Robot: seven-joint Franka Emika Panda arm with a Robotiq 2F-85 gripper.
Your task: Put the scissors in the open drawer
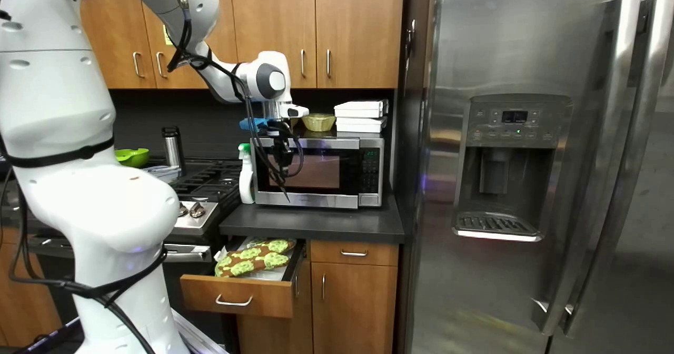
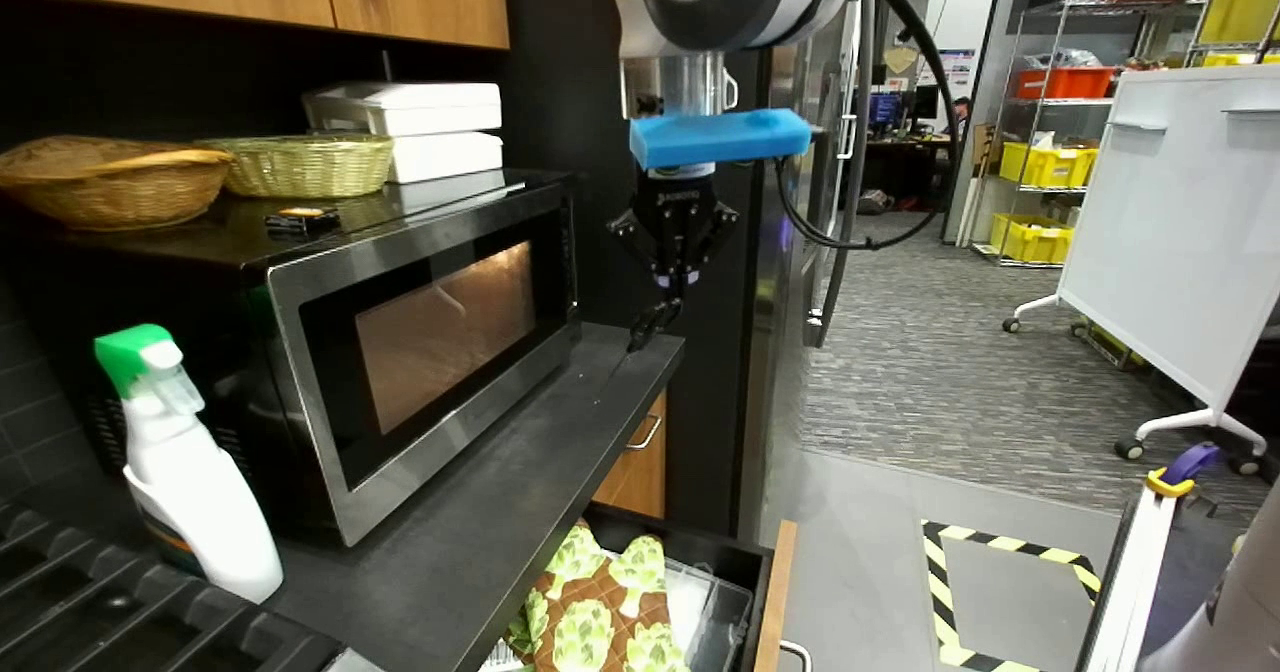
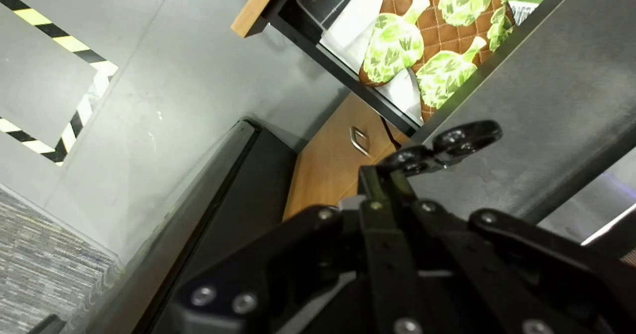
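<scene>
Gripper [image 2: 676, 280] narrowed, pinching scissors [image 2: 652, 324] in air, higher than open drawer [image 1: 200, 291]. Blade end [image 2: 615, 374], slanting down, shows in exterior view; wrist view gives black handle loops [image 3: 437, 154]. Drawer pull [image 1: 234, 302] whole in exterior view; wrist view gives front panel [image 3: 258, 6] edge-on. Artichoke-print cloth [image 3: 432, 31] inside drawer, all 3 views. Exterior view only: 2 wicker baskets [image 2: 300, 170] atop microwave [image 2: 450, 342]. Exterior and wrist views: striped floor tape [image 3: 68, 41].
</scene>
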